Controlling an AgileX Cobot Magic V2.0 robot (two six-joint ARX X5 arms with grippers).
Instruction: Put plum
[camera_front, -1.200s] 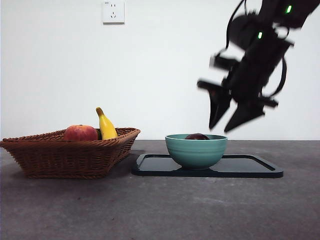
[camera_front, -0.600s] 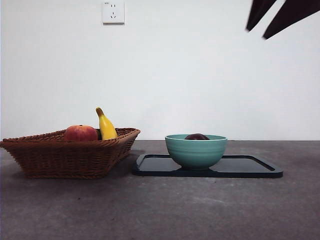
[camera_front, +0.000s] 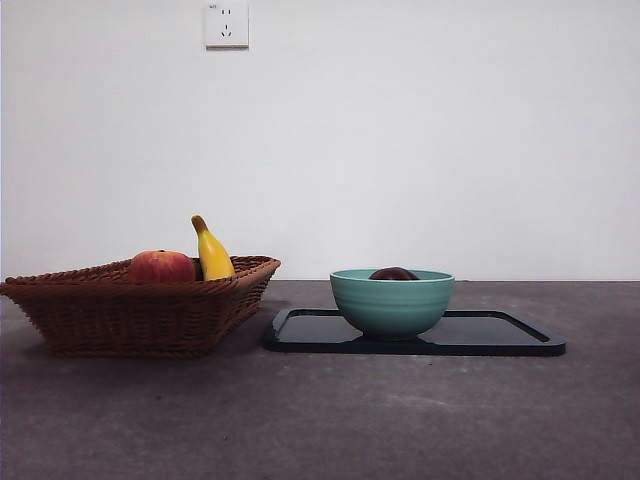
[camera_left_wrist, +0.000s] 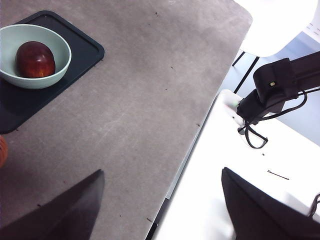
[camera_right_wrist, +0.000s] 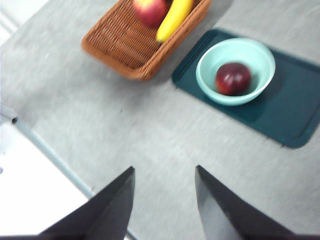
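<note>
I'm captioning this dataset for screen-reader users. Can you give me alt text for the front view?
A dark plum lies in a teal bowl standing on a black tray on a grey table. To its left, a wicker basket holds a red-orange fruit and a banana. No robot arm or claw shows here.

Plain white wall (camera_front: 420, 140) with a socket (camera_front: 227, 23) behind grey table (camera_front: 330, 420)
</note>
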